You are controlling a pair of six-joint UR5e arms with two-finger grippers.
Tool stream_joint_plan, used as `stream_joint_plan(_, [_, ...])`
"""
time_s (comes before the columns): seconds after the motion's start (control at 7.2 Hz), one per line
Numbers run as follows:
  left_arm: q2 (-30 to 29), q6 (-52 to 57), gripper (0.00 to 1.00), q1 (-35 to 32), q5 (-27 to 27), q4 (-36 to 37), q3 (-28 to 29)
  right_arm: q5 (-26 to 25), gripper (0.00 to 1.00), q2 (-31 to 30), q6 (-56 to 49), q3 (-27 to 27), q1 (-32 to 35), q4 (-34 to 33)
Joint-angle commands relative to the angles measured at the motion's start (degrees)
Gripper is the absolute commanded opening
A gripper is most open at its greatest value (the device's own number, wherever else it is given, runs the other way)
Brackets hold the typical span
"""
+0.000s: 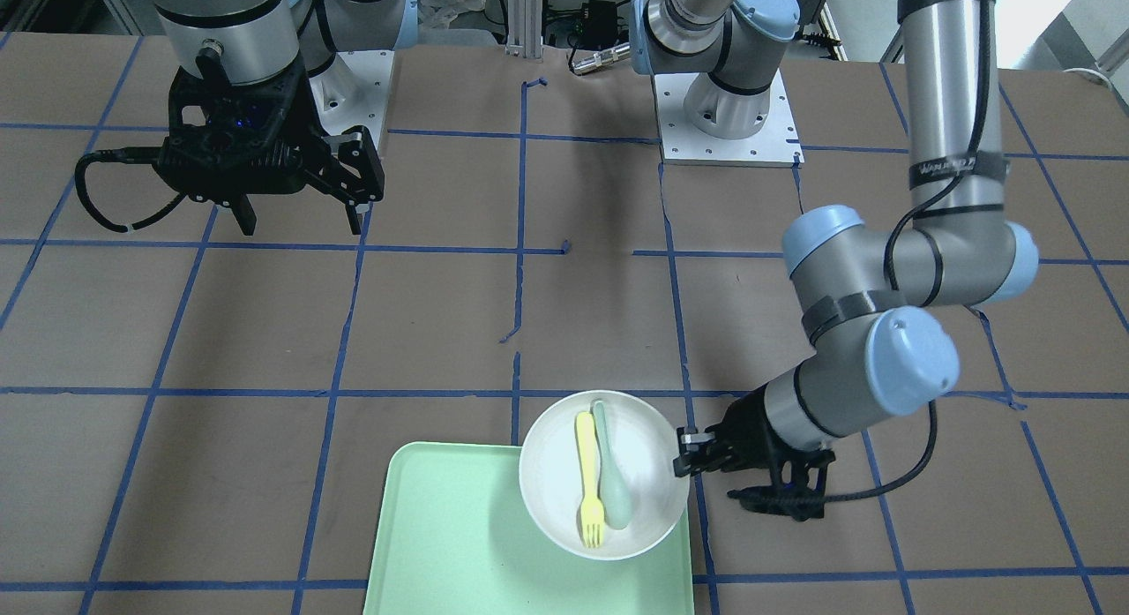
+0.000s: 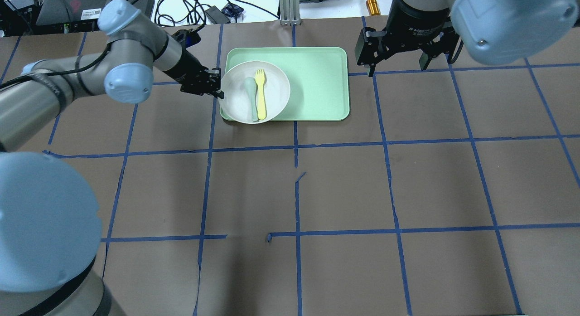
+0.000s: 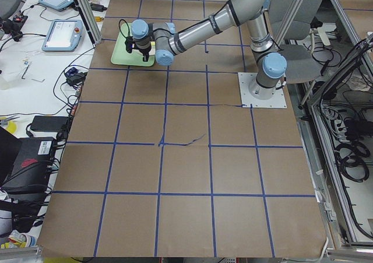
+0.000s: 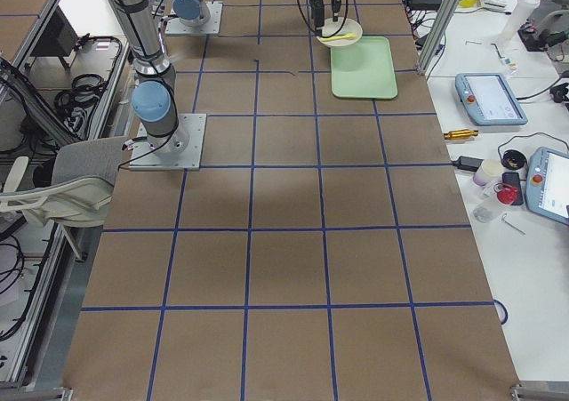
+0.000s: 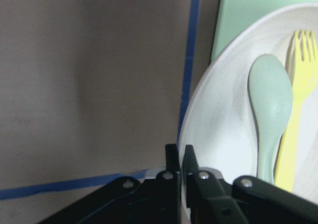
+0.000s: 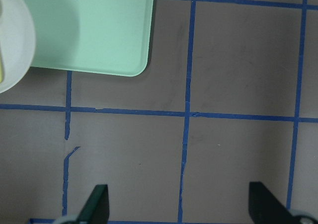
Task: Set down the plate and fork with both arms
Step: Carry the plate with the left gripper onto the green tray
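The left gripper (image 2: 217,83) clamps the plate (image 2: 233,98) at its left rim, the fork (image 2: 261,96) lying near-to-far inside, while the right gripper (image 2: 398,64) hangs with fingers spread wide, well apart rightward

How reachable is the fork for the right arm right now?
Probably yes. The right gripper hangs open beside the tray, with only bare table, tray and the plate's rim between it and the fork. The fork lies on the plate, on the right arm's side of the spoon; the left gripper grips the opposite rim.
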Motion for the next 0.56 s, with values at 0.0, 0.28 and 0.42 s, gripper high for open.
stream_joint_plan(0.0, [-10.00,-3.38,0.00,-4.84,0.79,0.05,10.10,0.00,1.00,0.00,-0.02,-0.26,0.00,0.00])
stream_joint_plan(0.28, [-12.14,-3.49,0.08,-5.12,2.81,1.45,10.74,0.00,1.00,0.00,-0.02,-0.09,0.00,0.00])
stream_joint_plan(0.42, [-11.28,-2.79,0.92,-5.03,2.90,4.94,10.04,0.00,1.00,0.00,-0.02,-0.18,0.00,0.00])
